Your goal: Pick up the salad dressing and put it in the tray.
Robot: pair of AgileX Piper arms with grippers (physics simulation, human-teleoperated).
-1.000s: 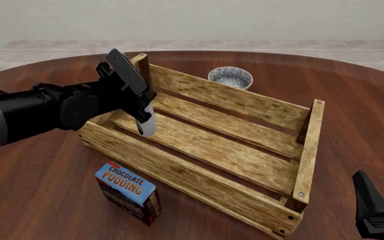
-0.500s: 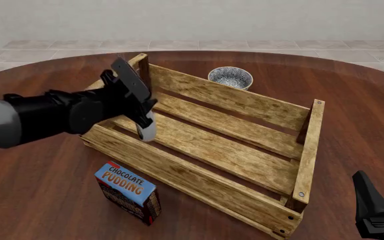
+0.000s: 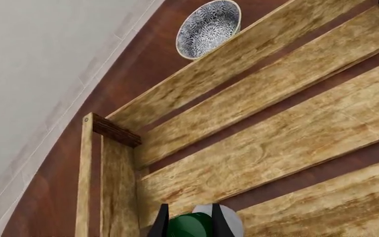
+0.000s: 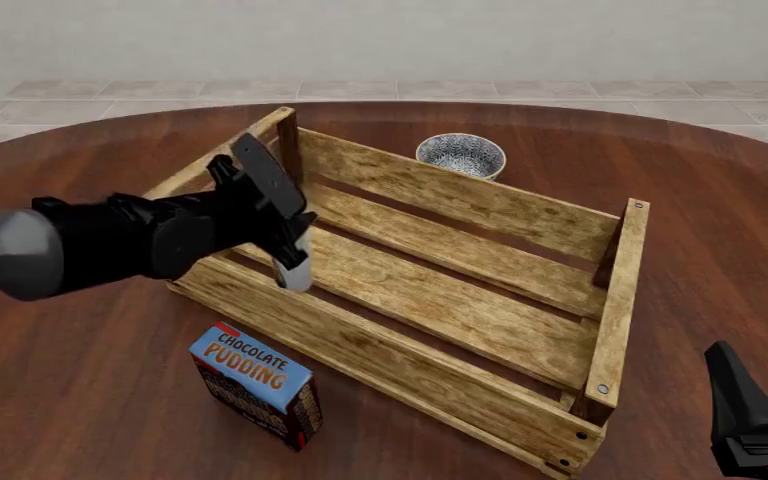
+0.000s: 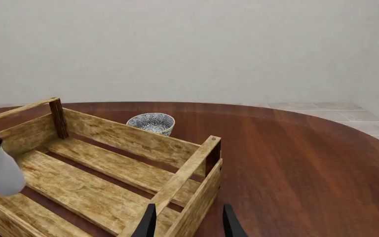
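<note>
The small, slim, pale whitish-grey salad dressing bottle (image 4: 295, 262) with its green cap hangs in the black left gripper (image 4: 281, 235), whose fingers are closed on the cap itself. In the front view it sits at about nine o'clock of the scene, over the left end of the large rectangular crate of light wooden slats with dark corner posts, the tray (image 4: 398, 355).

The pick-up looks done and the carry nearly so: the bottle is off the round dark reddish-brown wooden table (image 4: 77, 390) and inside the tray's outline, just beyond its near wall. What is left, by my reading, is to lower it the last bit and let go. Whether its rounded end already touches the floor slats I cannot tell.

Its long axis runs close to upright, leaning slightly, cap toward twelve o'clock and the rounded end toward six, down at the slats.

Outward from there: the blue-topped "Chocolate Pudding" box (image 4: 257, 385) stands on the table at seven o'clock, outside the tray. The round patterned grey-white bowl (image 4: 460, 155) rests at twelve o'clock, beyond the tray's far wall. The right gripper (image 5: 187, 223) waits at four o'clock, fingers parted and holding nothing.
</note>
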